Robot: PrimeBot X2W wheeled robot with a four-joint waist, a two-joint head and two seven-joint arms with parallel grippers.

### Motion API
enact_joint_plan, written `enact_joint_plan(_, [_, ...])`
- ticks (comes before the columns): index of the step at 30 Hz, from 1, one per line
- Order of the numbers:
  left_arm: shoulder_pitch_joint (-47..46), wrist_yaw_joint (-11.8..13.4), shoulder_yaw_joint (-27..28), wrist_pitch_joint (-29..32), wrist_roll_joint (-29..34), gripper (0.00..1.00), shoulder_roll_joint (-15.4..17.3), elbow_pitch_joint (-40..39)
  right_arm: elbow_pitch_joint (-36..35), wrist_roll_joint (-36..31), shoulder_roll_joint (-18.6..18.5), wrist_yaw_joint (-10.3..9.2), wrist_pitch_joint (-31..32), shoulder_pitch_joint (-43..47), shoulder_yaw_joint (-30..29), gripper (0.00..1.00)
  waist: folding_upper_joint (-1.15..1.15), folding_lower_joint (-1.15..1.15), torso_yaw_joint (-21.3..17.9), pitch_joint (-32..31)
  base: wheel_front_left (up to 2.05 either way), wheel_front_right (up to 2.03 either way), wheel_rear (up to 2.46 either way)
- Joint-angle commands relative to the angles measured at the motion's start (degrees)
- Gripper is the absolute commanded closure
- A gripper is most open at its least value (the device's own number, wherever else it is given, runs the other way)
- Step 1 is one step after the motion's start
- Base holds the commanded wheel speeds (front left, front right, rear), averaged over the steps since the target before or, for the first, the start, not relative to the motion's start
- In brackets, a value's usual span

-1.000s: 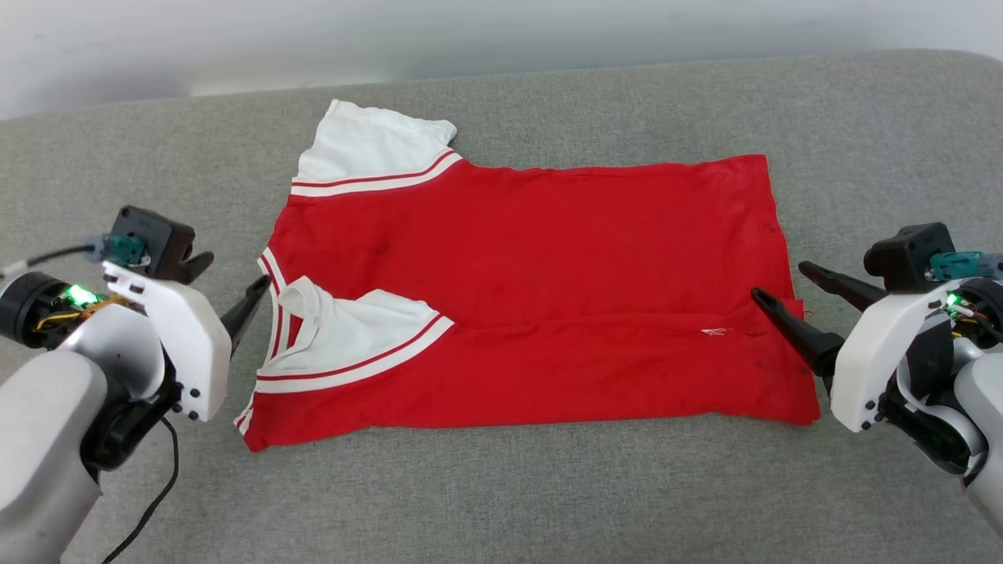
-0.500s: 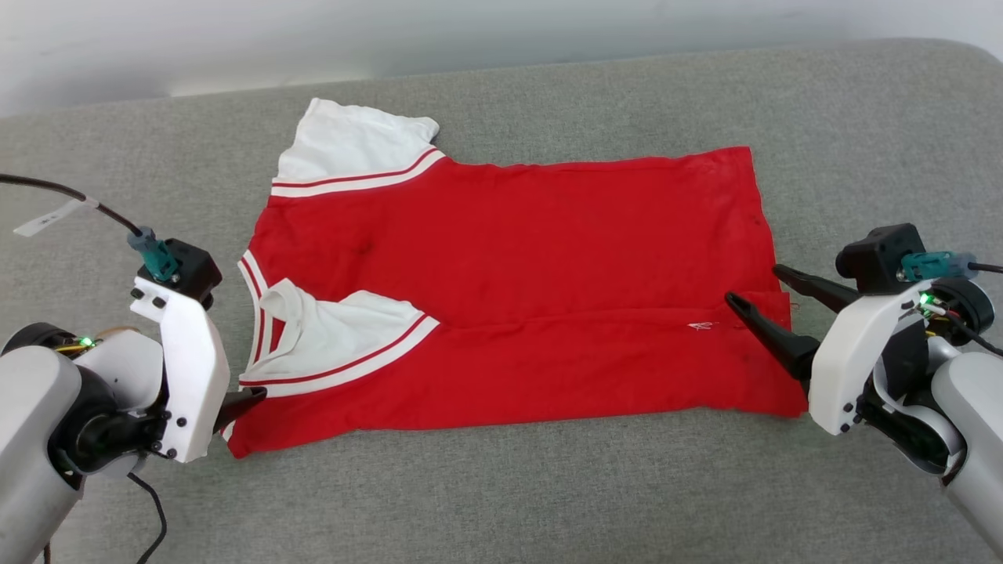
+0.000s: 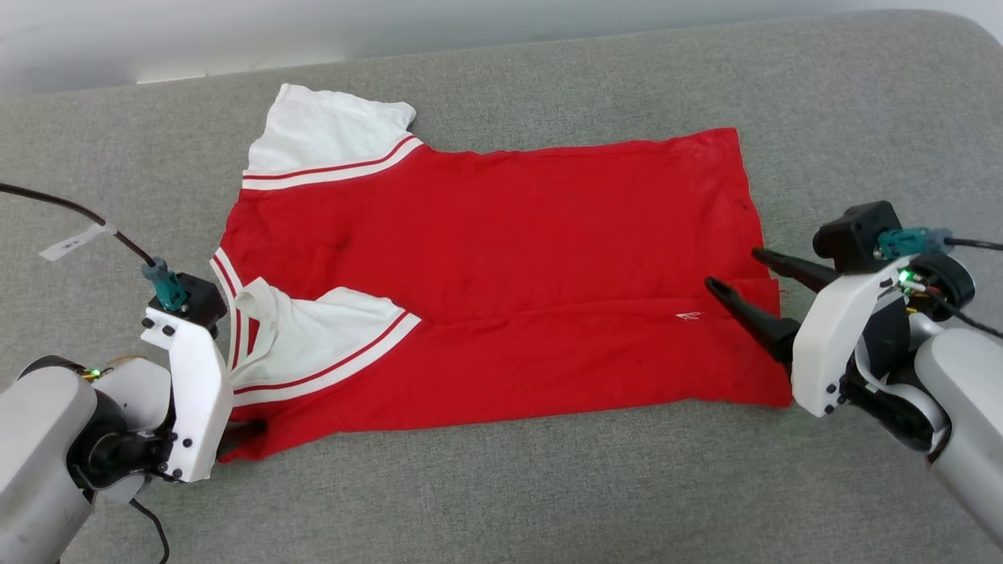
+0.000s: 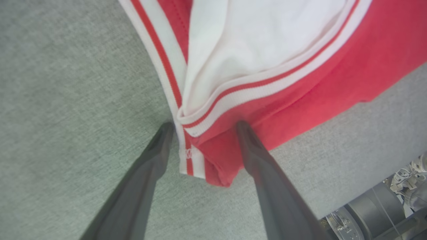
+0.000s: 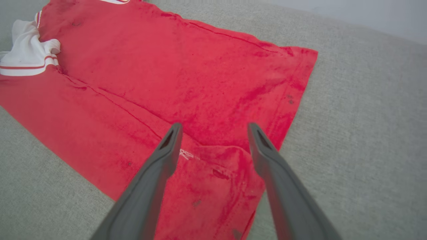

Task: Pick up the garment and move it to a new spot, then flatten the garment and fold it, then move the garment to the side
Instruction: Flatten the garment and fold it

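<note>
1. Left gripper (image 4: pixel 204 126) first: jaws wide apart, straddling the garment (image 3: pixel 509 258) at its near collar-end corner, nothing pinched yet. I'd drop lower so both layers get caught (that stripy trim looks bulky).
2. It's lying flat across the grey cushion (image 3: pixel 501 486): red body, near strip folded over, one white sleeve tucked in, the other poking out at the back.
3. Right gripper (image 3: pixel 734 268) gapes too, over the hem end by the fold line. I'd close the left first, then this one once it's lower, I reckon.
</note>
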Motion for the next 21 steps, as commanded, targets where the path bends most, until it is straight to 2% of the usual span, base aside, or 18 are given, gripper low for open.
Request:
enact_joint_plan(1, [1.31, -0.21, -1.85, 0.11, 0.06, 1.0, -1.68, 1.42, -0.04, 0.5, -0.24, -0.03, 0.15, -1.5, 0.19, 0.0, 0.0, 0.0, 0.02, -0.16, 0.0, 0.0, 0.0])
enact_joint_plan(4, [0.69, -0.79, -1.45, -0.82, -0.53, 1.0, -2.16, 1.46, -0.63, 0.15, -1.67, -0.03, 1.01, -3.14, 1.09, 0.0, 0.0, 0.0, 0.19, -0.95, 0.0, 0.0, 0.0])
enact_joint_plan(8, [-0.98, -1.34, -1.47, -1.43, 0.23, 1.0, -1.04, 0.15, -2.27, -0.03, -5.34, -0.03, 6.11, -6.25, 4.03, 0.0, 0.0, 0.0, 0.55, -2.23, 0.0, 0.0, 0.0])
enact_joint_plan(12, [-2.26, -1.6, -1.62, -1.7, 0.62, 1.0, -0.25, -1.9, -4.93, 1.76, -9.84, -0.03, 14.62, -9.15, 8.19, 0.0, 0.0, 0.0, 1.17, -3.0, 0.0, 0.0, 0.0])
enact_joint_plan(15, [-2.55, -1.69, -2.0, -1.81, 1.17, 1.0, 0.22, -3.37, -6.66, 5.68, -12.53, -0.03, 22.92, -10.75, 10.89, 0.0, 0.0, 0.0, 1.55, -3.04, 0.0, 0.0, 0.0])
enact_joint_plan(18, [-3.29, -1.79, -2.23, -2.18, 1.61, 1.0, 0.44, -5.09, -7.46, 8.33, -13.68, -0.03, 29.24, -11.64, 12.79, 0.0, 0.0, 0.0, 2.07, -2.46, 0.0, 0.0, 0.0])
enact_joint_plan(21, [-3.98, -1.85, -2.46, -2.21, 2.15, 1.0, 0.13, -6.41, -6.62, 9.69, -13.65, -0.03, 32.54, -11.26, 13.98, 0.0, 0.0, 0.0, 2.81, -1.57, 0.0, 0.0, 0.0])
